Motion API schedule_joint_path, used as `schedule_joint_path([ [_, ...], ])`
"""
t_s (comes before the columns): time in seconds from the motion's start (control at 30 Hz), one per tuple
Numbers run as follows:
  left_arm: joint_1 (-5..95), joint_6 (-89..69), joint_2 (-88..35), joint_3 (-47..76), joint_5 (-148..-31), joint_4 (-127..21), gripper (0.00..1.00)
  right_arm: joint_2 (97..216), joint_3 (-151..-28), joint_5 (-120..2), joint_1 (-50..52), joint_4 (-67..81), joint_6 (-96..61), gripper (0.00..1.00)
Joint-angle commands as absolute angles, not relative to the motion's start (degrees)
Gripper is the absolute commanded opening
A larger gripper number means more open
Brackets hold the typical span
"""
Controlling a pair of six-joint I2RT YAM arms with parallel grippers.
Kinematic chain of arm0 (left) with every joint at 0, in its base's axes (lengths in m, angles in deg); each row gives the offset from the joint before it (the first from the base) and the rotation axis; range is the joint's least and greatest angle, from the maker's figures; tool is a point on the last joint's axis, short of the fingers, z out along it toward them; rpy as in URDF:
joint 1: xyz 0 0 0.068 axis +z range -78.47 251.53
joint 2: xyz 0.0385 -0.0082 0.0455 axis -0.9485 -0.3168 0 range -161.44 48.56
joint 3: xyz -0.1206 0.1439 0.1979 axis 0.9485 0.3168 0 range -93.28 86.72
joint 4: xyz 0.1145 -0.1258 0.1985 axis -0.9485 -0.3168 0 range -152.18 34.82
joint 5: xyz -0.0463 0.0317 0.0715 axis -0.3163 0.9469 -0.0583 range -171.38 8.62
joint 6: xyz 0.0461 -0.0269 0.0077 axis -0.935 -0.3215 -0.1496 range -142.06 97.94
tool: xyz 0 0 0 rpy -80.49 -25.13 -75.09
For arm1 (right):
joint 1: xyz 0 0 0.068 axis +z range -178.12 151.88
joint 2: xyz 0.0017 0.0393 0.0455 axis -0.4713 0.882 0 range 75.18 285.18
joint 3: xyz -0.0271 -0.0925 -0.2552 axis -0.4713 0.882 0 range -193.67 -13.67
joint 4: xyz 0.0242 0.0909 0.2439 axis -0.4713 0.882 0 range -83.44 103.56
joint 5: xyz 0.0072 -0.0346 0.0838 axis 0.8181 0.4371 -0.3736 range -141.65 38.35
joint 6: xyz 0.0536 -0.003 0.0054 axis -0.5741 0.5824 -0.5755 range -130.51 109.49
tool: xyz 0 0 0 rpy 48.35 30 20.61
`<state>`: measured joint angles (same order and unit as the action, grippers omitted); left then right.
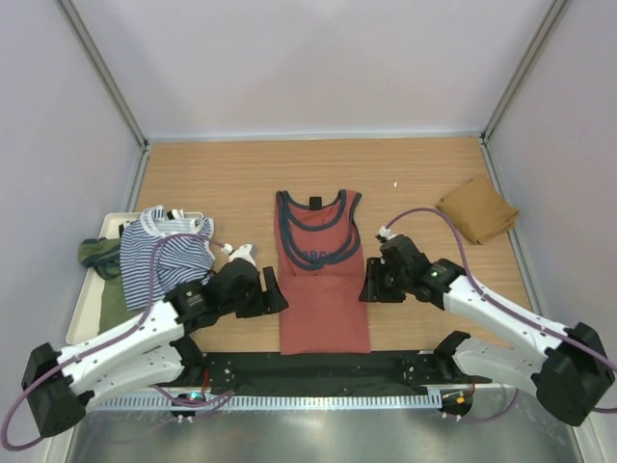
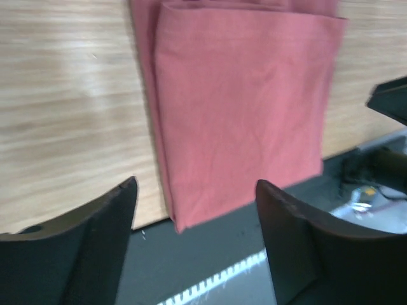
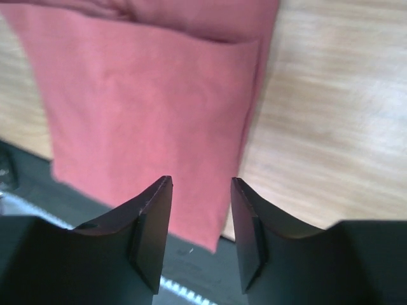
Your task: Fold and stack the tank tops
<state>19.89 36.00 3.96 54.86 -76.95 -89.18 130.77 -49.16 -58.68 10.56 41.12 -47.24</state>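
Note:
The rust-red tank top [image 1: 322, 280] with navy trim lies in the table's middle, its sides folded in to a long strip, hem folded up to the strip's middle, a fold over the near black edge; it also shows in the left wrist view [image 2: 241, 108] and the right wrist view [image 3: 146, 108]. My left gripper [image 1: 273, 291] is open and empty just left of the strip. My right gripper [image 1: 367, 285] is open and empty just right of it. The tan-brown tank top [image 1: 476, 209] lies folded at the far right. The navy-white striped top [image 1: 164, 253] lies crumpled at the left over the olive green top [image 1: 100, 257].
A white tray [image 1: 108, 224] holds the striped and olive tops at the left edge. A black strip [image 1: 318, 367] runs along the near table edge. Grey walls close in the back and both sides.

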Motion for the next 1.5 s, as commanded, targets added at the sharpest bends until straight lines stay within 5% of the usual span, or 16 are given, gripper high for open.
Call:
schedule_joint_path([
  [0.0, 22.04, 30.34, -7.55, 51.14, -73.73, -82.52, 0.70, 135.90, -52.86, -51.92, 10.82, 34.08, -44.44, 0.45],
  [0.23, 26.43, 25.58, -21.81, 46.11, -72.77, -76.82, 0.63, 146.98, -57.09, -45.86, 10.82, 30.73, -42.15, 0.55],
  [0.67, 28.29, 23.82, -31.15, 42.42, -74.88, -71.18, 0.51, 157.18, -60.08, -44.53, 9.85, 26.51, -39.78, 0.45],
  [0.87, 28.55, 23.29, -33.53, 41.37, -74.35, -71.36, 0.32, 158.24, -59.55, -46.20, 9.76, 25.71, -39.51, 0.22],
  [1.07, 28.55, 23.03, -33.62, 41.19, -73.82, -71.35, 0.24, 156.30, -59.11, -47.61, 9.76, 25.36, -39.60, 0.08],
  [1.1, 28.55, 22.68, -33.53, 41.10, -73.73, -71.62, 0.11, 156.04, -59.20, -47.69, 9.76, 25.45, -39.51, 0.06],
  [1.17, 28.64, 22.59, -33.18, 40.58, -73.82, -72.49, 0.00, 155.08, -59.46, -47.69, 9.76, 26.06, -39.60, 0.03],
  [1.47, 28.64, 22.67, -21.95, 40.93, -73.30, -76.36, 0.00, 147.25, -60.69, -46.64, 9.76, 30.10, -39.95, 0.01],
])
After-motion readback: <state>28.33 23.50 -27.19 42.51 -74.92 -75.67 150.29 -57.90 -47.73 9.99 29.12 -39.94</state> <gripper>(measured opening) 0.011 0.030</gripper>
